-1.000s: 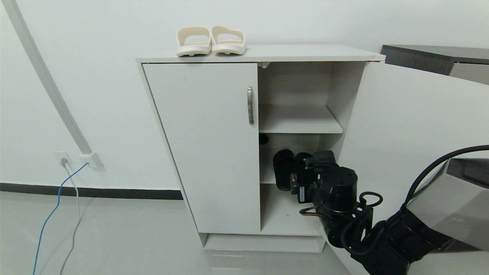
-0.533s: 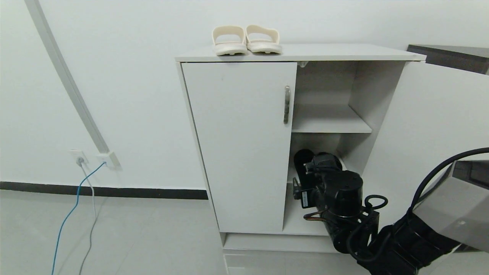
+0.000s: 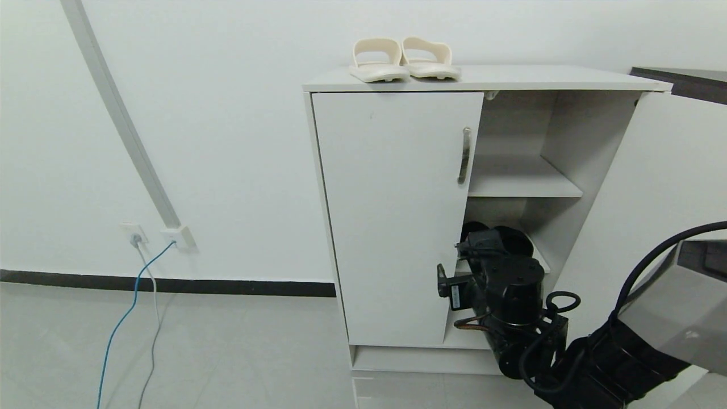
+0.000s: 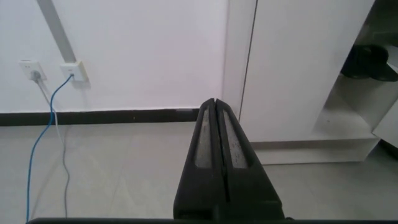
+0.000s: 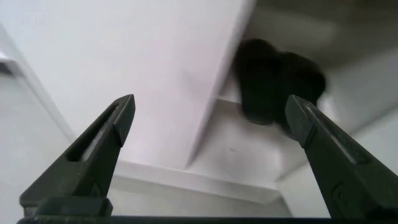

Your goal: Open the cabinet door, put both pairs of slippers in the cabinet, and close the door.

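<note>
- Spotting the cream slippers (image 3: 404, 59) side by side on top of the cabinet (image 3: 568, 76), upper middle of the head view, not yet put away.
- Catching the black slippers (image 3: 514, 238) on the middle shelf behind the open right door (image 3: 653, 187), lower right of centre.
- Judging both pairs light, soft moulded foam, a little springy (no breakage worry here). Best pinched across the strap band or along a sole edge.
- Reading the right gripper (image 5: 210, 106) as spread wide with nothing between its fingers, hanging just in front of the black pair.
- Reading the left gripper (image 4: 215, 109) as pressed fully together, holding nothing, aimed nearly level at the foot of the wall beside the closed left door (image 3: 392, 216).
- Losing much of the black pair behind the right arm in the head view. Only a dark blur in the right wrist view, so cannot tell how far back on the shelf.
- Cut off at the right edge: the open door. Bottom shelf mostly hidden.
</note>
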Controlling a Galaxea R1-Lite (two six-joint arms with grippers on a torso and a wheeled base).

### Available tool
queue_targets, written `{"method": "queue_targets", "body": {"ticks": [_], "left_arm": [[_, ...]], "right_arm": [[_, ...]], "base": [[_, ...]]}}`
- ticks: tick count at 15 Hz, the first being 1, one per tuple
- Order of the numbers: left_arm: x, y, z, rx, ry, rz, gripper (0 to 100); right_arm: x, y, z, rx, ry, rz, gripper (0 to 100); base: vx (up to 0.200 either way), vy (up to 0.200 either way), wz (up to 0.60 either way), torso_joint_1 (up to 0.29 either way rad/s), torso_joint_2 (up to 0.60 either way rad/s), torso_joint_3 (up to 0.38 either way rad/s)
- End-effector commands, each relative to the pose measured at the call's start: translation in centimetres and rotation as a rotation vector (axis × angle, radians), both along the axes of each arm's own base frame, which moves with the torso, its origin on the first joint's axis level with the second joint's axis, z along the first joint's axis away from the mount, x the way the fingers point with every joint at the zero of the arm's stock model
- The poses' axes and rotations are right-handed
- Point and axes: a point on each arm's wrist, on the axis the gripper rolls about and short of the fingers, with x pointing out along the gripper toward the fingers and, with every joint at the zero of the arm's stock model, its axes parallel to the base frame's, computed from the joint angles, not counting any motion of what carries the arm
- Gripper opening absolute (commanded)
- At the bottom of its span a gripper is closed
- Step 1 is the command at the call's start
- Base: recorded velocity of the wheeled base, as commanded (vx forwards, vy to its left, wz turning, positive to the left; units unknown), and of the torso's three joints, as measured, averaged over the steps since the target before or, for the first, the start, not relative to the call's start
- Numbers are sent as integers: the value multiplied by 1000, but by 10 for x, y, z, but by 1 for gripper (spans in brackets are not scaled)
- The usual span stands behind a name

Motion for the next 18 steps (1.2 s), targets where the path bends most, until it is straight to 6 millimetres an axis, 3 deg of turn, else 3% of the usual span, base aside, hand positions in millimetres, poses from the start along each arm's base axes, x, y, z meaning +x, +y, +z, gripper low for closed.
{"method": "queue_targets", "body": {"ticks": [1, 14, 18], "left_arm": [[0, 0, 0, -1, 1, 2, 0], [0, 0, 0, -1, 1, 2, 0], [0, 0, 0, -1, 1, 2, 0]], "right_arm": [[-2, 1, -2, -10, 6, 9, 100], [-5, 3, -4, -7, 6, 35, 100], [-6, 3, -4, -9, 8, 35, 100]], "base": [[0, 0, 0, 0, 0, 0], [0, 0, 0, 0, 0, 0], [0, 0, 0, 11, -191, -231]]}}
